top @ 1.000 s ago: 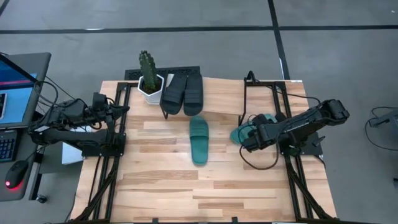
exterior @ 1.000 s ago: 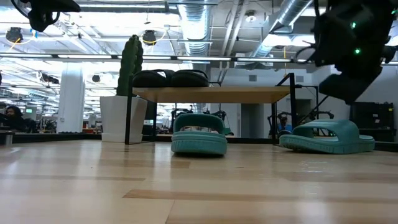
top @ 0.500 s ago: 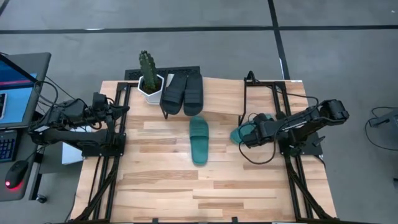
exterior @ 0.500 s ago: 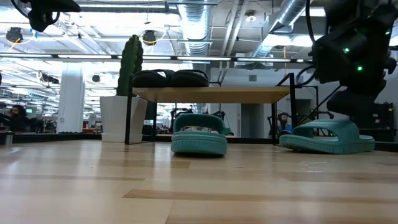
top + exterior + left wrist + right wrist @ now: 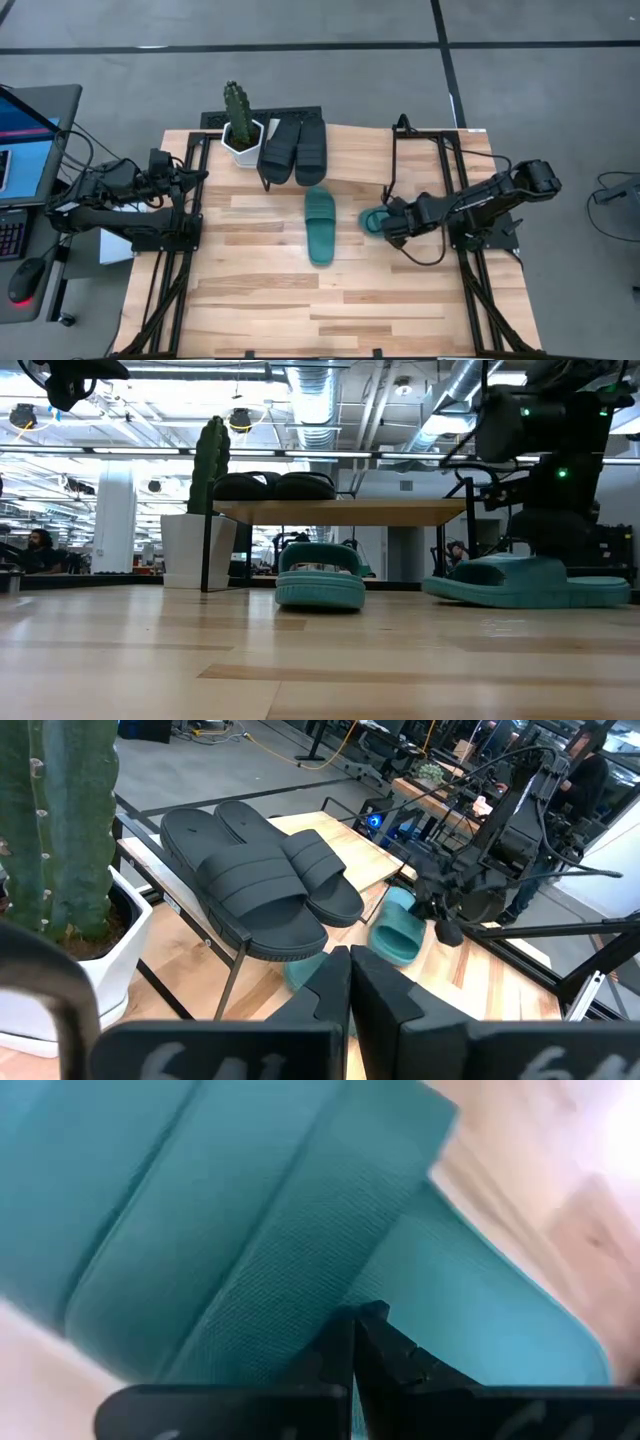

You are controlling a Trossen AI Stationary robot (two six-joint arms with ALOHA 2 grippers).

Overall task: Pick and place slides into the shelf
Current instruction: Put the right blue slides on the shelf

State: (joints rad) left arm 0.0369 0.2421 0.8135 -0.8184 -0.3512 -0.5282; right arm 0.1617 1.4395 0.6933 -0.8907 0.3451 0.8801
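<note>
Two black slides [image 5: 293, 150] lie side by side on the shelf [image 5: 360, 155], the tilted light-wood board on a black frame at the table's far side. One teal slide [image 5: 320, 226] lies flat on the table's middle, just before the shelf. A second teal slide [image 5: 372, 220] lies to its right, flat on its sole in the low view [image 5: 525, 580]. My right gripper [image 5: 388, 228] is shut and sits low on this slide. My left gripper [image 5: 200, 175], shut, waits above the table's left side. My right gripper has its shut fingertips [image 5: 355, 1325] against the ribbed teal strap [image 5: 300, 1260] of the right-hand slide. It comes slanting down from the table's right. The slide stays flat on the table, sole down [image 5: 560, 598]. The fingers hide the exact spot of touch.
A cactus in a white pot [image 5: 238, 125] stands on the far left corner beside the shelf. Black frame rails run along the table's left [image 5: 165, 270] and right [image 5: 480, 290] sides. Bare planks [image 5: 320, 310] fill the near half. A laptop [image 5: 25, 140] sits off the left edge.
My right gripper came down onto the right teal slide and moved toward the table's left. The slide slid along the table with it, toward the middle teal slide, staying flat on its sole.
</note>
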